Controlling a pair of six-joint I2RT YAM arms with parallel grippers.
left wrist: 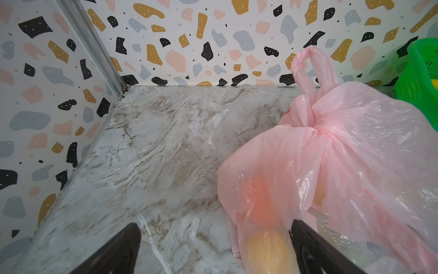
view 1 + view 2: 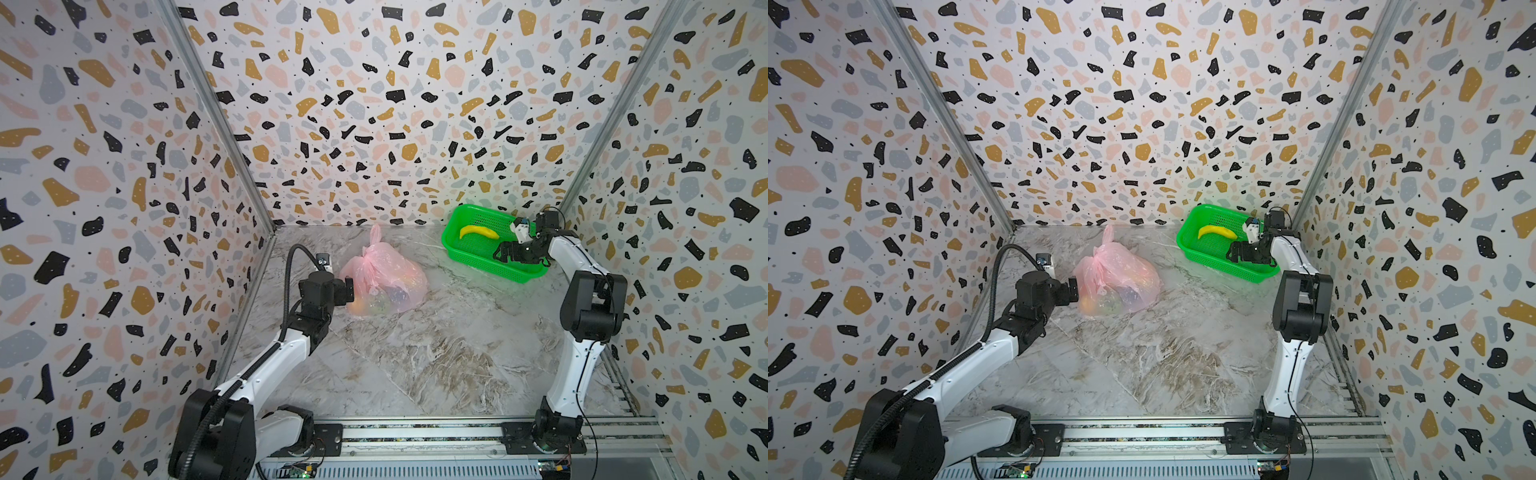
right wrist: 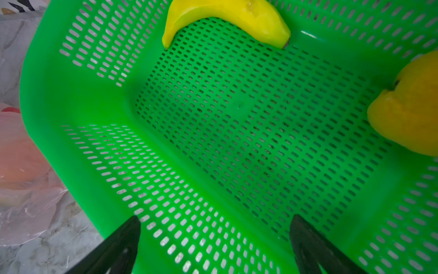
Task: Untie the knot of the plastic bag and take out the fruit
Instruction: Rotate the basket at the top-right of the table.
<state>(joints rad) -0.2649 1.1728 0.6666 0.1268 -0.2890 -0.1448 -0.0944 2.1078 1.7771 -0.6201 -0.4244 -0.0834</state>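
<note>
While both arms are reaching into the walled cell, you are looking at the plastic bag (image 2: 384,278) sitting on the marble table (image 2: 415,361), a little left of centre in both top views and toward the back wall. Its handles are standing up as the knot (image 2: 375,243), a twisted pink tuft rising from the top of the bag, and it is looking tied. The fruit (image 2: 365,305) is lying inside, showing through the thin plastic as orange, green and dark blurs along the bag's lower edge in the frame. Your left gripper (image 1: 215,225) is hovering at the bag's left flank with its jaws spread wide and pinching nothing. In the left wrist view one black finger (image 1: 308,242) is sitting in front of the pink plastic at the lower right of the frame, with an orange shape showing between the two fingers. You cannot tell whether that finger is touching the film. Your right gripper (image 3: 216,220) is hanging over the green basket (image 2: 482,262), which is sitting right of centre in both top views near the back wall. Its jaws are likewise spread and gripping nothing. A yellow banana (image 2: 478,232) is lying in the basket's upper part in the frame. In the right wrist view a yellow-orange piece (image 3: 407,111) is resting at the right edge, apart from the banana.
</note>
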